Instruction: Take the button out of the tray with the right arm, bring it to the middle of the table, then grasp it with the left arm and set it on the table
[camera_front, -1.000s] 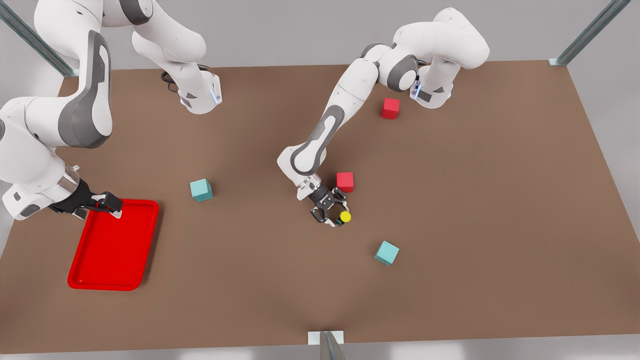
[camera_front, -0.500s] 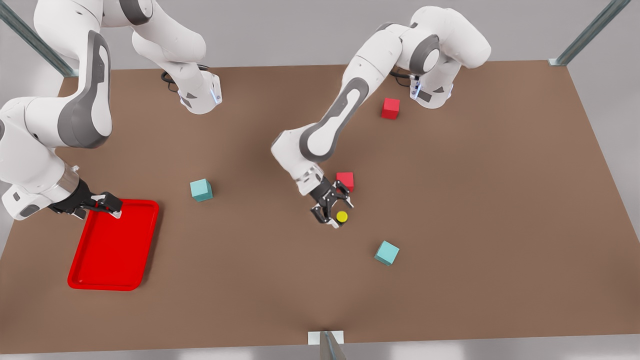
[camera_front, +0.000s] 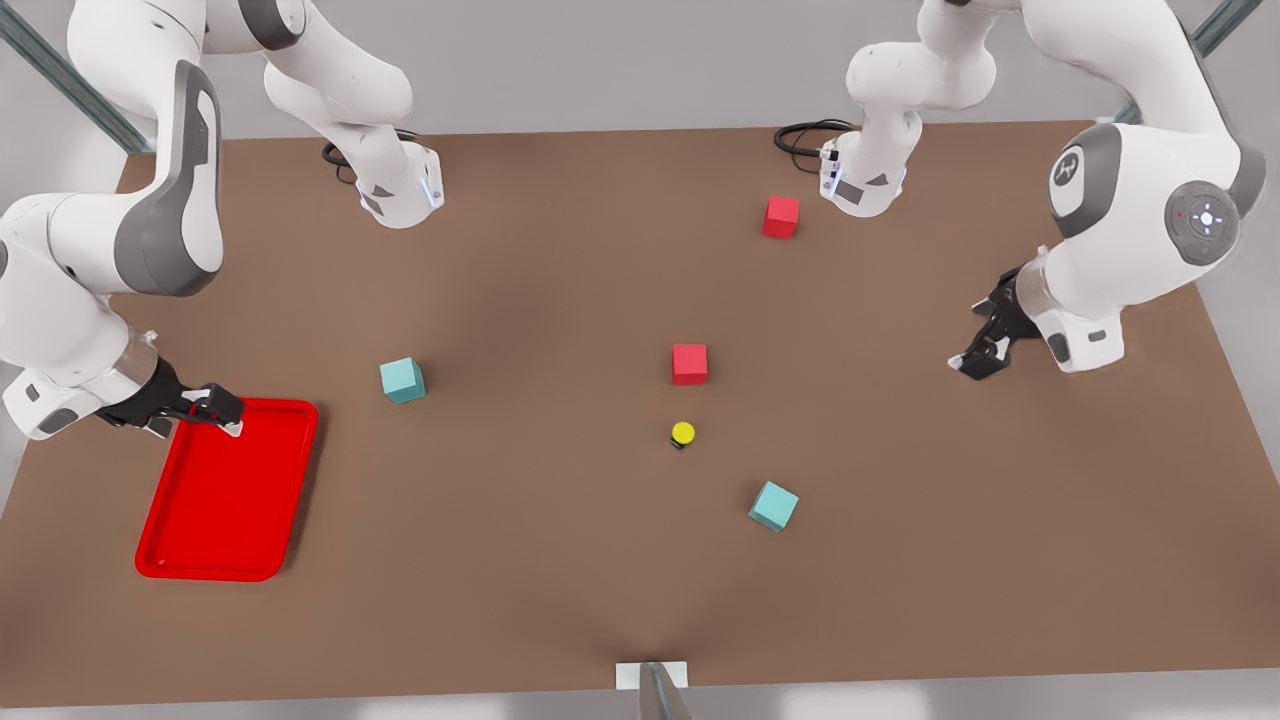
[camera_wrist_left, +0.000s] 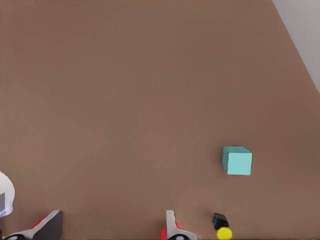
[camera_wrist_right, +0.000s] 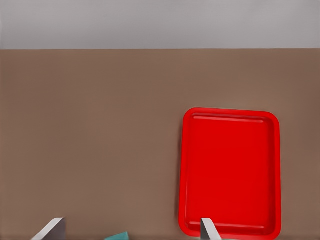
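Observation:
The button (camera_front: 683, 433), a yellow cap on a small dark body, stands alone on the brown table (camera_front: 560, 560) near its middle, with nothing touching it. My left gripper (camera_front: 985, 345) hangs open far off at the front view's right; in the left wrist view the button (camera_wrist_left: 223, 231) lies just beyond my open left gripper (camera_wrist_left: 110, 231). The red tray (camera_front: 225, 490) lies at the front view's left. My right gripper (camera_front: 215, 410) hovers open by the tray's far corner and holds nothing. The right wrist view shows the tray (camera_wrist_right: 229, 172) beyond the open right gripper (camera_wrist_right: 130, 231).
A red cube (camera_front: 690, 363) sits just behind the button and a teal cube (camera_front: 773, 505) in front of it, toward the front view's right. Another teal cube (camera_front: 402, 380) stands near the tray. A second red cube (camera_front: 781, 216) lies by the left arm's base (camera_front: 862, 185).
My left gripper let go of the button and swung away to the front view's right. The button stays on the table. The right arm has not moved.

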